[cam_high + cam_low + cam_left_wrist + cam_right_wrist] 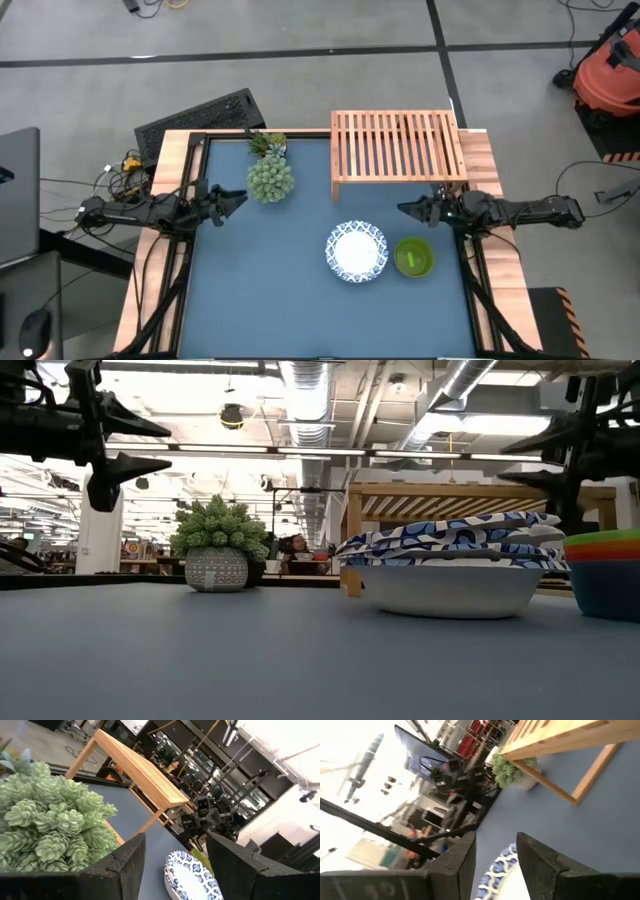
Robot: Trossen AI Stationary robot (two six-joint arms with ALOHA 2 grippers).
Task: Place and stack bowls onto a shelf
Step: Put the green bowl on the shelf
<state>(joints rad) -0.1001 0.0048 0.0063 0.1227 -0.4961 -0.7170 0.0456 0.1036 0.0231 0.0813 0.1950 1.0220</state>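
The right claw (404, 209) hangs above the desk (260, 290) with its fingers parted and nothing between them; the left claw (240, 197), equally released and empty, waits far across beside the spiky plant (270, 178). Just below and ahead of the right claw sit the small bowls (413, 257), nested with lime green on top, and the patterned white bowls (356, 251) lie a little farther out. The shelf (397, 145) stands bare, close behind the claw. The bowls look light, rigid and smooth, likely slippery; pinching one rim wall seems the safest hold.
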